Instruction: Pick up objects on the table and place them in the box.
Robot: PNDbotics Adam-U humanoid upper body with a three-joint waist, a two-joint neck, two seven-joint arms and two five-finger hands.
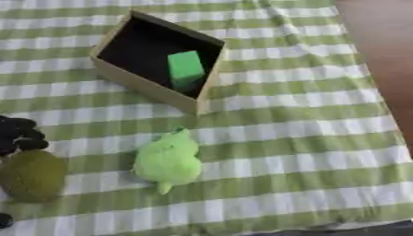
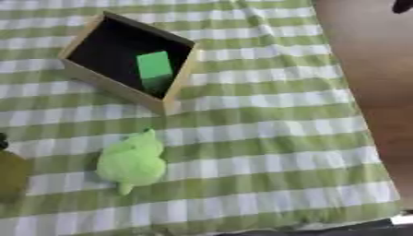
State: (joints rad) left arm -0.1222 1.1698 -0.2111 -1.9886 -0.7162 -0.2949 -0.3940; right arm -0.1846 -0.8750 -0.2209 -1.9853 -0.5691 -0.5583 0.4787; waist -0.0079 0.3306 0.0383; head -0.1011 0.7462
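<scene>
From the left eye, the left hand (image 1: 18, 134) shows at the left edge as a clump of dark fingers (image 1: 24, 124) bunched above an olive-brown oval (image 1: 32, 176) that lies on the checked cloth (image 1: 306, 138). Whether those fingers are curled on the oval or only sit over it I cannot tell; they seem to touch its upper end. A second dark bit sits at the lower left corner, too small to make out. Just to the right of the fingers, and a little nearer the camera, lies a green plush toy (image 1: 168, 160), soft and rounded, with a small tail pointing down. It rests flat on the cloth, apart from the hand. Farther from the fingers, up and to the right, stands the box (image 1: 149, 88), a shallow wooden tray with a dark inside, turned cornerwise. A green block (image 1: 185, 69) lies inside it, against the right-hand wall. The bare brown worktop (image 1: 387, 55) shows along the right edge, past the cloth.

From the right eye, only a sliver of the hand remains at the left edge, with the rim of the oval below it. The toy, box and block sit as before. A dark shape pokes in at the upper right corner; what it is I cannot tell.
</scene>
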